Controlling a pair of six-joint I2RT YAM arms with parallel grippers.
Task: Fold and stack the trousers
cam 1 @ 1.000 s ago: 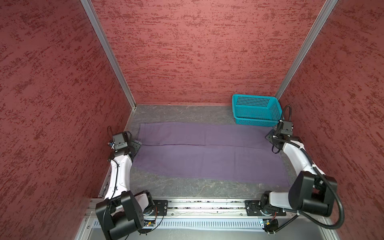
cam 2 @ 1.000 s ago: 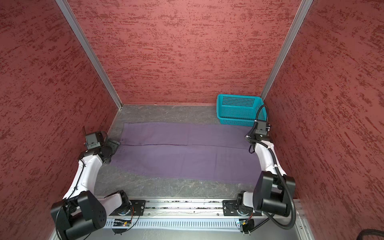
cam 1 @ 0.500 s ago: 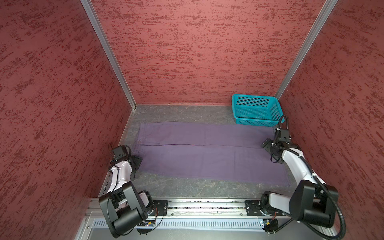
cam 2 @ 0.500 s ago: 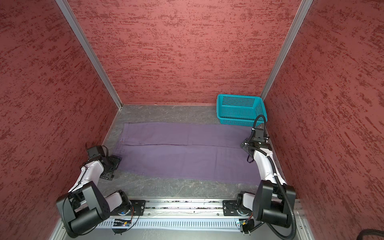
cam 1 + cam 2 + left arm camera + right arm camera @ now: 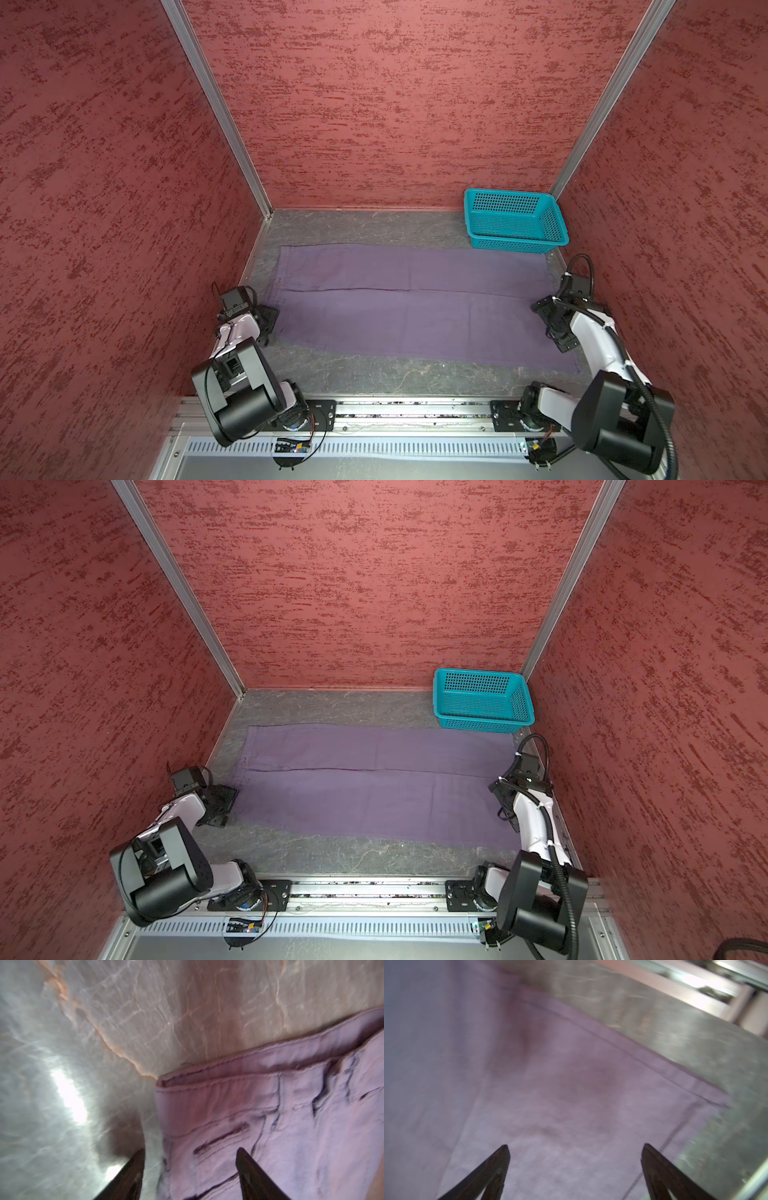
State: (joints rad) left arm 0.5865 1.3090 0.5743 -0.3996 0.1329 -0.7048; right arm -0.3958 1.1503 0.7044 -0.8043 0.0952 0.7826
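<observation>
Shows trousers flat, waistband left, hems right. Finds left claw open astride near waistband corner, right claw agape over near hem. Leaves bare counter strip nearer.

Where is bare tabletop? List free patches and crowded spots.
Free: the front strip of grey marbled table, between the lavender cloth trousers and the metal rail; the back strip between trousers and red wall, left of the teal perforated plastic basket. Crowded: both trouser ends, where the open left gripper and right gripper sit.
</observation>
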